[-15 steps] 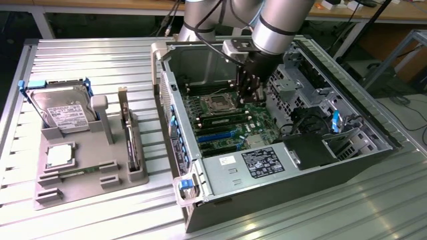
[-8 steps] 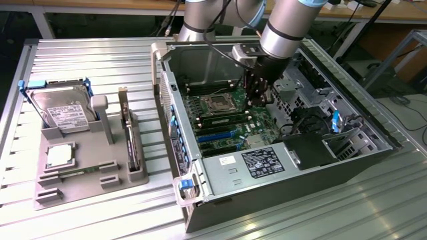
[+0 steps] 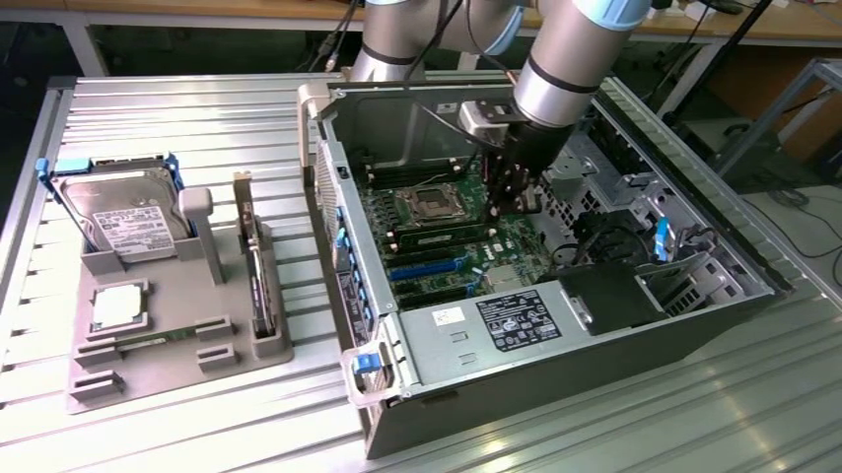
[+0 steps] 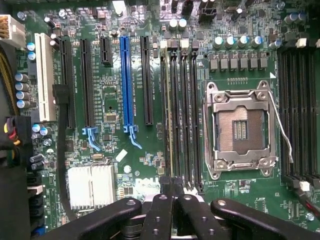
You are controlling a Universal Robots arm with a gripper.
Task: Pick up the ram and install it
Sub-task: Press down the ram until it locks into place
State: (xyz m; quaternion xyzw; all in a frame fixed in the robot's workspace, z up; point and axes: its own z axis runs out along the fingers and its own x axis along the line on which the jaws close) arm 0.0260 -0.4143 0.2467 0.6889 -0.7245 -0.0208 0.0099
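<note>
We note pincer closed, tips at ram end, lower centre of frame. We'd press straight down, evenly, avoiding tilt.

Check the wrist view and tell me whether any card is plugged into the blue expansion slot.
No, the blue expansion slot on the motherboard stands bare along its whole length.

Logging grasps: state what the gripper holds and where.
The gripper looks shut on nothing, above one end of the ram.
</note>
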